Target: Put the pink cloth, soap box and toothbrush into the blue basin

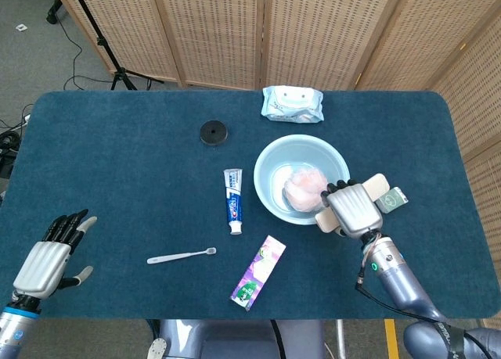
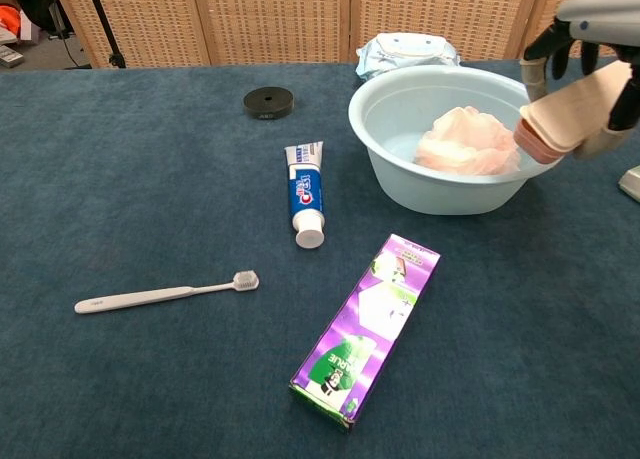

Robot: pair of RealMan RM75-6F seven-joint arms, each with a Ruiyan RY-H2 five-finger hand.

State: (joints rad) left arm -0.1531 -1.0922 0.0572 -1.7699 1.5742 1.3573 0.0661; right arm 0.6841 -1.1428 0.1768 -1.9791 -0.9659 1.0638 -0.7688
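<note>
Looking down from the head view, both hands show: the left hand [image 1: 47,257] rests at the near left edge of the table [image 1: 117,171], fingers spread and holding nothing, well apart from the toothbrush [image 1: 181,256]. The right hand [image 1: 354,207] sits at the near right rim of the blue basin [image 1: 270,159], its back hiding most of the beige soap box [image 1: 376,184] it grips; only the box's ends stick out. The pink cloth [image 1: 304,185] lies bunched inside the basin, just beside the hand. A small grey-green object [image 1: 394,199] lies on the table right of the hand. A toothpaste tube [image 1: 233,199], a purple carton [image 1: 259,271], a black disc [image 1: 213,131] and a wipes pack [image 1: 292,103] also lie on the table.

From the chest view, the left hand is out of frame. The right hand [image 2: 590,39] shows from the side, above the basin [image 2: 400,149] rim, clasping the soap box [image 2: 570,114]: a beige lid over a pinkish base, tilted down towards the cloth [image 2: 465,139]. The toothbrush [image 2: 165,293] is white, bristles to the right.
</note>
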